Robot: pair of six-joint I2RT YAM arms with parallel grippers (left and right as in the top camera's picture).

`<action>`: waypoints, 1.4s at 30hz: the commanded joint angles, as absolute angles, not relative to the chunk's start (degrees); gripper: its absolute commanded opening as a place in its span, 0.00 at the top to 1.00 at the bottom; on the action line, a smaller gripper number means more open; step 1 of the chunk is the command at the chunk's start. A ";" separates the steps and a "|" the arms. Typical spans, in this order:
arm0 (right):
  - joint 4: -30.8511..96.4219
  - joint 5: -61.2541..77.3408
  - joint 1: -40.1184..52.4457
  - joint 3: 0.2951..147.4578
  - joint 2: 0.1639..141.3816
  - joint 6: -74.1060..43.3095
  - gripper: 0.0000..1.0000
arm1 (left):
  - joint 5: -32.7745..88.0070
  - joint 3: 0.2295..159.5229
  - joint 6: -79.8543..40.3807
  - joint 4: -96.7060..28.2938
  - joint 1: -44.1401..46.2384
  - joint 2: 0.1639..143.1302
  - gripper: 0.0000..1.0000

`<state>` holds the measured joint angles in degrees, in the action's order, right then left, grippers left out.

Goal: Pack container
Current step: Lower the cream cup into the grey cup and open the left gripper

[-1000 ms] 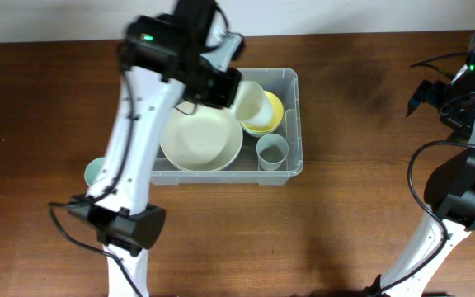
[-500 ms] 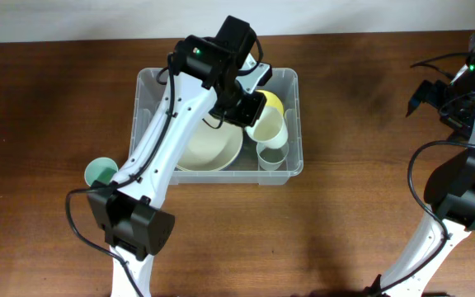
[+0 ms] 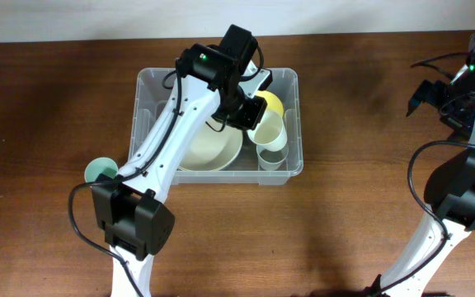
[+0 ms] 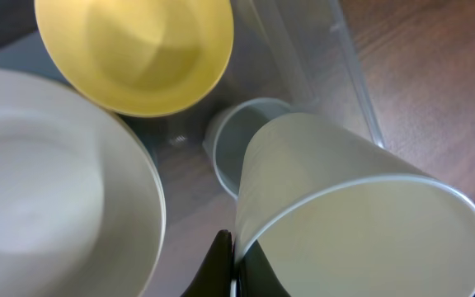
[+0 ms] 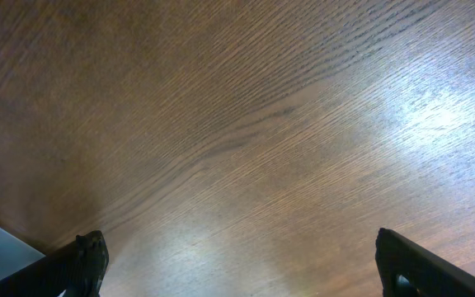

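Now the left gripper (image 4: pixel 234 268), jaws clenched on the cream cup (image 4: pixel 345 214), has swung above the blue cup (image 4: pixel 239 136) at the container's (image 3: pixel 148 87) four o'clock for nesting; the right gripper's (image 5: pixel 242 272) jaws gape empty.

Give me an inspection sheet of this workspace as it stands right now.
Surface: brown wooden table, no spills seen.
Job's things: clear container holds white bowl, yellow bowl, pale blue cup.
Clutter: green cup on table, outside the container.
Grippers: left gripper shut on white cup by its rim, over container; right gripper open above bare wood.
Cables: black cables along both arms.
Surroundings: pale wall behind table.
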<state>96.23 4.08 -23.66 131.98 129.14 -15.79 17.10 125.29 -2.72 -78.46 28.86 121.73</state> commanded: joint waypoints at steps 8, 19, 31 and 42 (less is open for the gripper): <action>96.23 3.84 -24.03 131.79 126.89 -15.46 0.01 | 16.10 121.75 -1.85 -75.44 28.99 122.21 0.99; 96.23 3.84 -24.03 131.79 126.89 -15.46 0.01 | 17.23 121.73 -1.85 -75.83 28.99 123.90 0.99; 96.23 3.84 -24.03 131.79 126.89 -15.46 0.01 | 17.72 121.75 -1.83 -75.96 28.99 125.56 0.62; 96.23 3.81 -24.03 131.79 126.89 -15.44 0.01 | 13.65 124.92 -1.85 -75.40 26.44 125.54 0.01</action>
